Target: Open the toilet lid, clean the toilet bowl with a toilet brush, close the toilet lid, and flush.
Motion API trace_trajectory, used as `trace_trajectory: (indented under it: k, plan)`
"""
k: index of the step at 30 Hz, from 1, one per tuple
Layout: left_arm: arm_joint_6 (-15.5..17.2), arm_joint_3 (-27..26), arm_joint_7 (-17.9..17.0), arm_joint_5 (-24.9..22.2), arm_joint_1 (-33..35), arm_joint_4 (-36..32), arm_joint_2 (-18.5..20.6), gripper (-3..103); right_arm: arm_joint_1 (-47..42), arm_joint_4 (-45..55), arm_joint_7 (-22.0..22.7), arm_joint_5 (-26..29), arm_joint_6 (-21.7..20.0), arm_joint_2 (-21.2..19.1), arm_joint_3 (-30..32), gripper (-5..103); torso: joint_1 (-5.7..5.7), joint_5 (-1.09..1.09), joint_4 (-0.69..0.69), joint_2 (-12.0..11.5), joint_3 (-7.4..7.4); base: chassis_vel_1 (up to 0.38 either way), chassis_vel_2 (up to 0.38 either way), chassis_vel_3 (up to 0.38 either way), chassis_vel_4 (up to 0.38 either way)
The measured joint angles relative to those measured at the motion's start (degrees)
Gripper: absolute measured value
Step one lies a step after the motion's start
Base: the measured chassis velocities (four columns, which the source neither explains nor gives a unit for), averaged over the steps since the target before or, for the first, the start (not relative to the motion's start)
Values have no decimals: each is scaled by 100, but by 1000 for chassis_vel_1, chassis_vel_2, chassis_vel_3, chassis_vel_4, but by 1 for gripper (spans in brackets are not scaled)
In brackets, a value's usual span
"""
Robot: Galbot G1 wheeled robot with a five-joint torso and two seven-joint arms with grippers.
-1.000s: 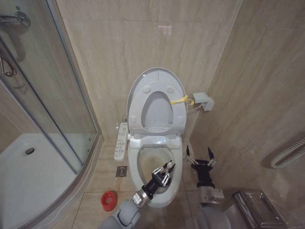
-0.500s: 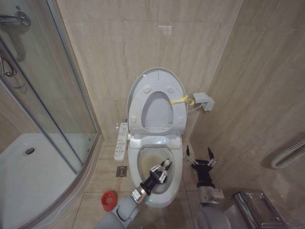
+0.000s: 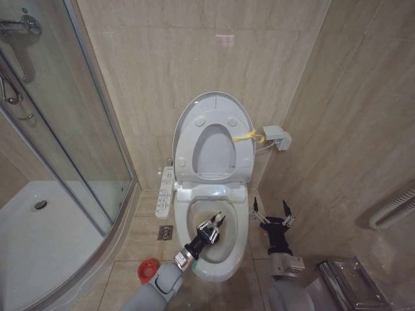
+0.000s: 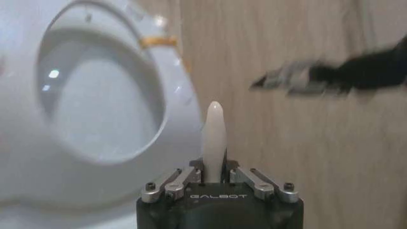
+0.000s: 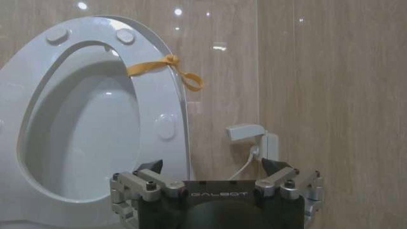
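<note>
Head view: left hand [image 3: 211, 227] grasping toilet brush [image 3: 218, 216] inside toilet bowl [image 3: 243, 228]; right hand [image 3: 272, 213] released beside rim.

Read "GALBOT" in pale capitals on the black housing of the left gripper [image 4: 216, 183], just behind its fingers; same word on the black housing of the right gripper [image 5: 216, 177], likewise placed.

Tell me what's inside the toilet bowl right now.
The left hand is over the toilet bowl, shut on the toilet brush handle. The bristle head is hidden below the hand.
</note>
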Motion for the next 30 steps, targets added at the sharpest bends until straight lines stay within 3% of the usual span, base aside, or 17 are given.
trace_trajectory:
  k: [5, 8, 15, 20, 30]
  plan:
    - [92, 369, 69, -130, 197, -638, 28, 19, 0, 0, 0, 0, 0, 0, 0, 100, -1, -2, -1, 1, -1, 0, 0, 0, 0]
    - [75, 414, 137, -156, 194, -520, 16, 19, 0, 0, 0, 0, 0, 0, 0, 100, -1, -1, 0, 0, -1, 0, 0, 0, 0]
    - [-95, 114, 246, -243, -124, 444, -55, 19, 0, 0, 0, 0, 0, 0, 0, 100, -1, -1, 1, 0, 0, 0, 0, 0, 0]
    - [-43, 215, 258, -326, -146, 255, -89, 19, 0, 0, 0, 0, 0, 0, 0, 100, 0, -1, -1, 0, 0, 0, 0, 0, 0]
    - [-4, 349, 362, -343, -205, 79, -527, 19, 0, 0, 0, 0, 0, 1, 0, 100, -1, 0, 0, 0, 0, 0, 0, 0, 0]
